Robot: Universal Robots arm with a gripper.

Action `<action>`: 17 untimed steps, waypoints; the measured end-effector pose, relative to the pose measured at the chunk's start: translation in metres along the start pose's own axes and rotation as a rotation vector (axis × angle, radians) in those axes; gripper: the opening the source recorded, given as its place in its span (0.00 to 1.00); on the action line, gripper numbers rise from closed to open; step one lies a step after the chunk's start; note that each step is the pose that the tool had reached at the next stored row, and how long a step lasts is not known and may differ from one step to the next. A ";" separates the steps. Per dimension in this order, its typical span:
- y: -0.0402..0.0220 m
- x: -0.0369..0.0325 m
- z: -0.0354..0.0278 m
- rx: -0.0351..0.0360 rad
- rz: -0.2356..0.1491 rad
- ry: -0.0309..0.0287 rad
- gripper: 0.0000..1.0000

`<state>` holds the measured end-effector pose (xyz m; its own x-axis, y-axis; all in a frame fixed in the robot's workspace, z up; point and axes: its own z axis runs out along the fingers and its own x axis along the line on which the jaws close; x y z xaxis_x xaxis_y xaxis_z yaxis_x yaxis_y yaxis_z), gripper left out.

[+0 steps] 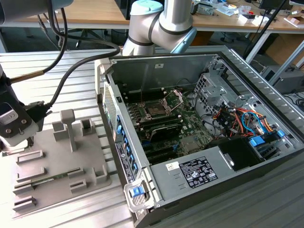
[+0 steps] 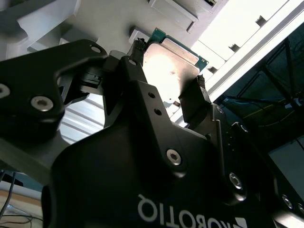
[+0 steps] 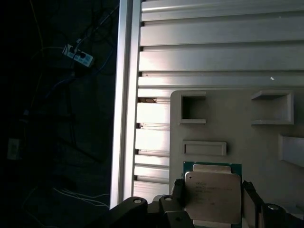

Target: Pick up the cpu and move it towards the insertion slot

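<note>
the gripper (image 2: 168, 67) is clamped on the cpu (image 2: 173, 59): in both wrist views its two black fingers (image 2: 138, 51) sit against opposite edges of the chip, whose pale metal top faces the cameras with a strip of green board showing along one side. whether the chip is lifted clear or resting on the surface beneath is hard to judge from these angles. behind it lies the grey tray (image 3: 247, 142) with its raised blocks and square recesses, and past the tray's edge the ribbed metal table (image 3: 213, 61). in the exterior view the gripper hangs over the tray's corner at the exterior view's left, a thick black cable (image 1: 71, 71) looping away from it. well apart, toward the exterior view's right, stands the open computer case (image 1: 142, 71); the insertion slot (image 1: 156, 109) sits in its green board, dark and square, with the wire bracket (image 1: 175, 97) tilted up just beside it.
</note>
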<state>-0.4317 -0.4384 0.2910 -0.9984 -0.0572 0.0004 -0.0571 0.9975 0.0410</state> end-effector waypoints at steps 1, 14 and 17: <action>0.0000 0.0000 -0.0002 0.0000 0.000 0.0000 0.55; 0.0002 0.0000 -0.0044 0.0000 0.000 0.0000 0.55; 0.0002 0.0000 -0.0055 0.0000 0.000 0.0000 0.55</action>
<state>-0.4317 -0.4384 0.2965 -0.9984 -0.0571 0.0003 -0.0571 0.9975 0.0410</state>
